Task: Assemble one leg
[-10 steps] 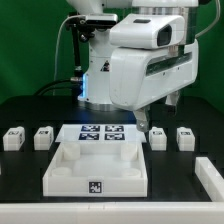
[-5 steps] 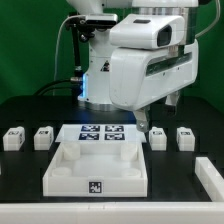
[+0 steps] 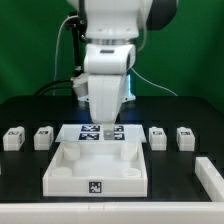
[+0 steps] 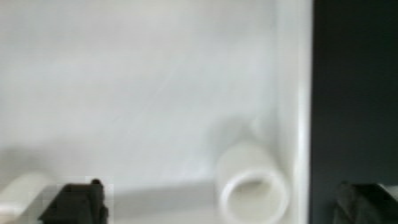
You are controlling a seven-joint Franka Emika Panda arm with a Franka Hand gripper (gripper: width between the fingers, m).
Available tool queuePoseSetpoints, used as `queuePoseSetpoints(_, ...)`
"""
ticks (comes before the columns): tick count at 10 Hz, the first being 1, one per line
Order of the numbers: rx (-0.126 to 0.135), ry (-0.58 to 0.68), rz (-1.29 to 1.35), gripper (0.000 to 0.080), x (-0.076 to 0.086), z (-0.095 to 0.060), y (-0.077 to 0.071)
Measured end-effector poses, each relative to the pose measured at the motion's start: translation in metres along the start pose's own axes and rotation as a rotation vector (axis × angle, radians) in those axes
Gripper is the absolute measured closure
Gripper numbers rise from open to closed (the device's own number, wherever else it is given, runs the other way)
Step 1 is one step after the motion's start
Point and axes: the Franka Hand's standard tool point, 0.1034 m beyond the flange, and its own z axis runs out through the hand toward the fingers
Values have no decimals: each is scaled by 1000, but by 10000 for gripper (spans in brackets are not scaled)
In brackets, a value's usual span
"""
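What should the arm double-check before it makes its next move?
1. Gripper open and empty: ok. The fingers are wide apart with nothing between them.
2. Legs free to grab: ok. Two stand on the exterior view's left of the tray and two on its right, all apart from each other.
3. Gripper lined up over a leg: not ok. It hangs over the tray, and the wrist view shows no leg.
4. Round socket in the tray clear: ok, it is empty.
5. Gap between fingers and tray: cannot tell.
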Motion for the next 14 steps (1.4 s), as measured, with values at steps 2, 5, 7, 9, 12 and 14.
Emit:
queuePoseSetpoints(2,12,17,-123,150,-23,30,-16)
queuePoseSetpoints(5,26,32,-131,150,-30,58,-25)
queuePoseSetpoints(7,28,32,-129,150,-31,58,-25)
queuePoseSetpoints(9,29,32,-129,410,-31,58,-26)
queuePoseSetpoints(12,27,32,-126,718,-31,58,-25)
queuePoseSetpoints(14,19,32,-126,739,-31,57,-23)
